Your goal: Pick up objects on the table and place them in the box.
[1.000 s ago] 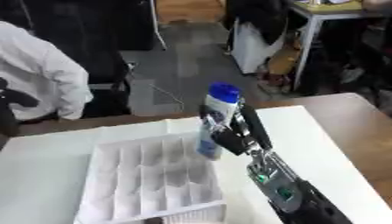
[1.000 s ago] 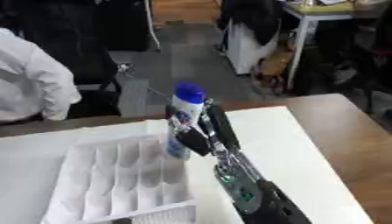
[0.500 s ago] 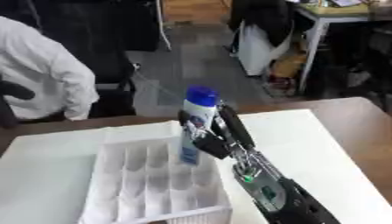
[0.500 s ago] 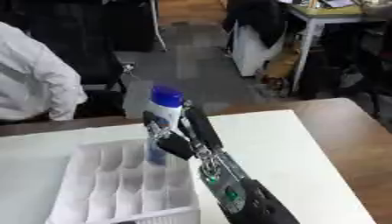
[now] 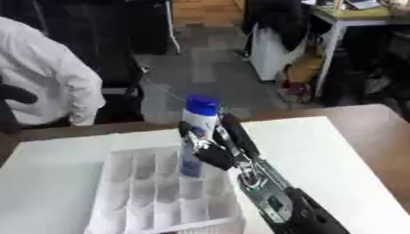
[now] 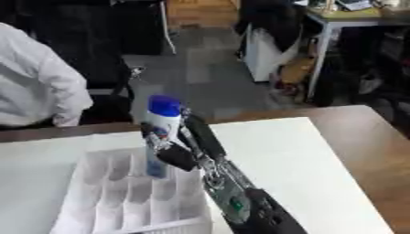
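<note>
A white bottle with a blue cap [image 5: 195,130] stands upright over the far cells of the white divided box [image 5: 136,196]. My right hand [image 5: 214,148] is curled round the bottle, fingers up its right side and thumb on the left. The bottle's lower end hangs above the cells near the box's far right. My right arm [image 5: 276,205] runs in from the lower right, over the box's right edge. My left hand shows at the left edge of the left eye view.
The box sits on a white table top [image 5: 320,155] with a brown wooden strip [image 5: 384,132] to the right. A person in a white shirt [image 5: 40,87] stands beyond the table's far left edge. Desks and a chair lie further back.
My right hand has carried the bottle leftwards, from beside the box's far right corner to over its far cells.
</note>
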